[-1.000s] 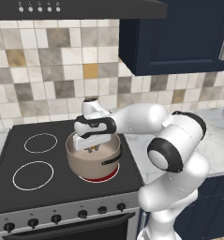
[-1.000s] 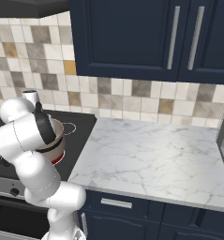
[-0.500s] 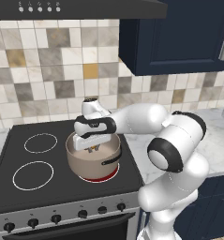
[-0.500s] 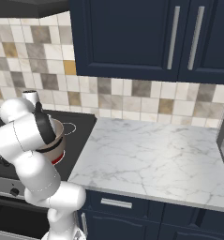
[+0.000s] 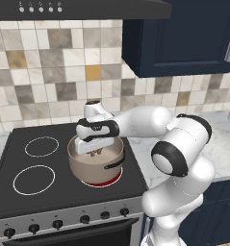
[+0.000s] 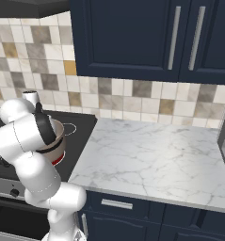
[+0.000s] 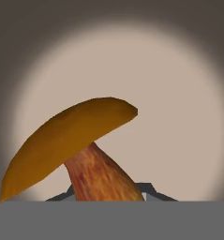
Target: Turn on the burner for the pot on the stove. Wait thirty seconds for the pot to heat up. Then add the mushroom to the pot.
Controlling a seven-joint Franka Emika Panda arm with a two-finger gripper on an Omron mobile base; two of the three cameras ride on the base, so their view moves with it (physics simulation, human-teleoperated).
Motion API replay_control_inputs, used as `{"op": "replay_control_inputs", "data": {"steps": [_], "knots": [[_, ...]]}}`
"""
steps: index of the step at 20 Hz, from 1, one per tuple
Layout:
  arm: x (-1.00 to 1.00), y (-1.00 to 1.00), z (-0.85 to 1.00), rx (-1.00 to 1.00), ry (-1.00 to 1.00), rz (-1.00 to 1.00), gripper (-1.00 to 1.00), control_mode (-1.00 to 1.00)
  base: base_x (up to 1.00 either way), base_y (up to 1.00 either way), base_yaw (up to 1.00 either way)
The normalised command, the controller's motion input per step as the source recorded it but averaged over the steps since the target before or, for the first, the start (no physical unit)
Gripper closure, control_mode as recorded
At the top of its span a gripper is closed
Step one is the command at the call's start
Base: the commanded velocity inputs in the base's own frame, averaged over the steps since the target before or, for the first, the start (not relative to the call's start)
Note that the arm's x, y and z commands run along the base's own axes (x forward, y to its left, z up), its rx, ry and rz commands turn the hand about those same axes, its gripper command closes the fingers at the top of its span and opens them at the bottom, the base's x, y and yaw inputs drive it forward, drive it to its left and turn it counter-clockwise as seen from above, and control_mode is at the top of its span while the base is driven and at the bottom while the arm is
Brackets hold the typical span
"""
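A white robot arm reaches from the right over a stove [image 5: 20, 197] with a flat black glass top, and its gripper [image 5: 93, 152] points down, with the fingers inside the mouth of the pot [image 5: 95, 166]. The pot is a round, straight-sided, grey-brown vessel with a pale inside and a short dark handle on the side facing the arm. It stands on the burner [image 5: 103, 182] at the front right of the glass, where a thin rim of red glow shows beneath the pot's base. To the left of the pot, two plain white ring marks lie on the glass, one behind the other, with no red in them. Along the steel front below the pot runs a row of small black knobs [image 5: 84, 219]. The gripper's fingers are drawn in close on the mushroom [image 7: 73, 150], holding it by its reddish-brown stem, with the orange-brown cap tilted over the pot's pale floor; seen from the hand, the mushroom hangs above that floor, and whether it touches is not clear. From the right side, the arm's elbow covers much of the pot [image 6: 56, 141], and a marble counter [image 6: 161, 160] stretches away to the right of the stove.
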Motion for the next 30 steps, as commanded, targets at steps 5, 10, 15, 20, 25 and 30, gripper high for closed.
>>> {"op": "replay_control_inputs", "data": {"steps": [5,10,15,20,25,30], "knots": [[0.00,0.00,0.00,0.00,0.00,0.00,1.00,-1.00,0.00,0.00,0.00],[0.00,0.00,0.00,0.00,0.00,0.00,1.00,-1.00,0.00,0.00,0.00],[0.00,0.00,0.00,0.00,0.00,0.00,1.00,-1.00,0.00,0.00,0.00],[0.00,0.00,0.00,0.00,0.00,0.00,1.00,-1.00,0.00,0.00,0.00],[0.00,0.00,0.00,0.00,0.00,0.00,1.00,-1.00,0.00,0.00,0.00],[0.00,0.00,0.00,0.00,0.00,0.00,1.00,-1.00,0.00,0.00,0.00]]}}
